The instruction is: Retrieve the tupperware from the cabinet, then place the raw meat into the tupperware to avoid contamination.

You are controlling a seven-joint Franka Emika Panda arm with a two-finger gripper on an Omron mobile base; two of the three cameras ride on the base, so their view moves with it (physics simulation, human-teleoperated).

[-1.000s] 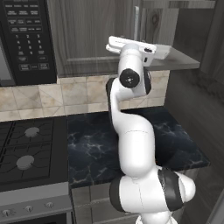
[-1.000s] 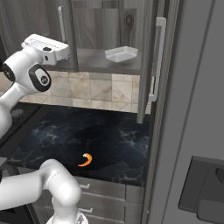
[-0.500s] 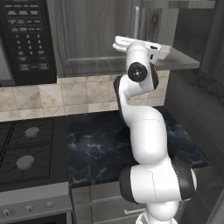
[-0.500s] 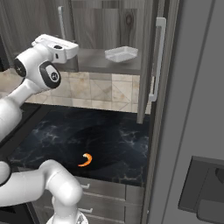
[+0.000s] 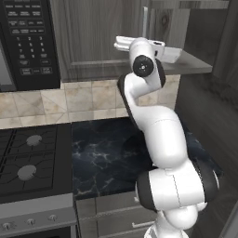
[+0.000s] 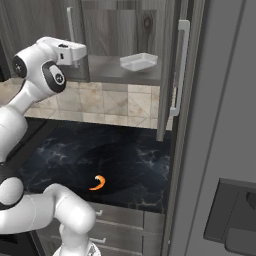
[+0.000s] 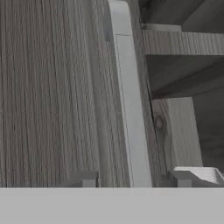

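With our gripper spread open astride the left door's handle, we should swing right past it, level with the shelf, toward the tupperware.

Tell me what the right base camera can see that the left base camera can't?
Right base view: the orange raw meat on the dark counter, and the open cabinet door. Left base view: the black microwave and the stove burners. Both: the tupperware on the cabinet shelf and the white arm.
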